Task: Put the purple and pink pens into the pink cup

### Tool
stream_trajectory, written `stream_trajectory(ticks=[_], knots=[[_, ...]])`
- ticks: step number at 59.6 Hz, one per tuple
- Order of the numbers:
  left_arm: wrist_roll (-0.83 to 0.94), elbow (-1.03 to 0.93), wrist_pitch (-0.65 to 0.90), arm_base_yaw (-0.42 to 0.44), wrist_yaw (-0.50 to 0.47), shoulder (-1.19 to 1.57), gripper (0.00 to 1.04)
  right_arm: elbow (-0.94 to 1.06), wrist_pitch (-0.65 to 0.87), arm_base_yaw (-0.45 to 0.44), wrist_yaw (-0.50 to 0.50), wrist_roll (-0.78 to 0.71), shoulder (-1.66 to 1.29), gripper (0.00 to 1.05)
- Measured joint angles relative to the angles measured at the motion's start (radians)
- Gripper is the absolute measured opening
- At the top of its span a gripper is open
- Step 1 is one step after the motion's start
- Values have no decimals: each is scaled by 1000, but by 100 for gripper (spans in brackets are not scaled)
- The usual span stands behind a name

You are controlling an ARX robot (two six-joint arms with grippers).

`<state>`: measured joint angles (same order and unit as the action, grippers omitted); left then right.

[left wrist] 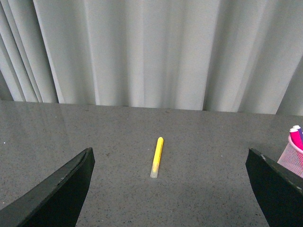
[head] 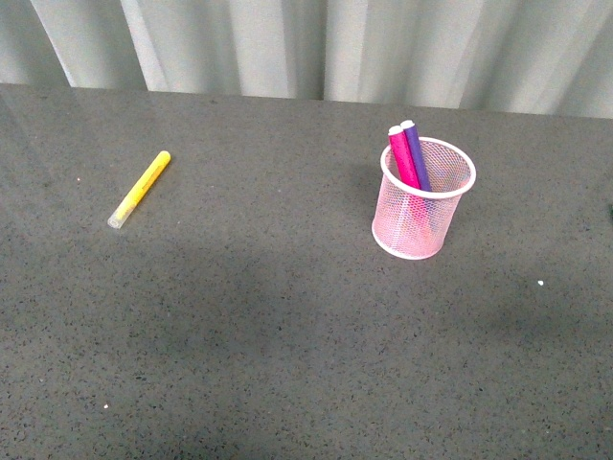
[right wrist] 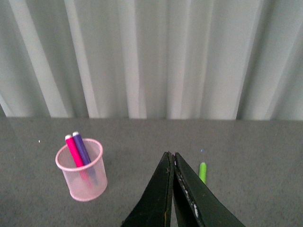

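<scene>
So both pens are in the pink cup (head: 423,201) already: the pink pen (head: 403,156) and purple pen (head: 416,151) lean side by side against the far-left rim, tips poking out above it. My left gripper (left wrist: 170,189) is spread wide with nothing in it, the yellow marker (head: 140,189) lying on the table (head: 287,335) well left of the cup. My right gripper (right wrist: 173,189) is pinched closed on nothing, a green pen (right wrist: 202,172) just beyond it
</scene>
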<state>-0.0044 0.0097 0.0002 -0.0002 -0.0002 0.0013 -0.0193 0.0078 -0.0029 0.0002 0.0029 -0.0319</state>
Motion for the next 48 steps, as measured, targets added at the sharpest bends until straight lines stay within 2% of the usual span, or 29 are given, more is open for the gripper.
stream_trajectory(ticks=[33,39,48], knots=[[0,0,0,0,0,0,98,0,-6,0,0,0,27,4],[0,0,0,0,0,0,98,0,-6,0,0,0,27,26],[0,0,0,0,0,0,98,0,-6,0,0,0,27,51]])
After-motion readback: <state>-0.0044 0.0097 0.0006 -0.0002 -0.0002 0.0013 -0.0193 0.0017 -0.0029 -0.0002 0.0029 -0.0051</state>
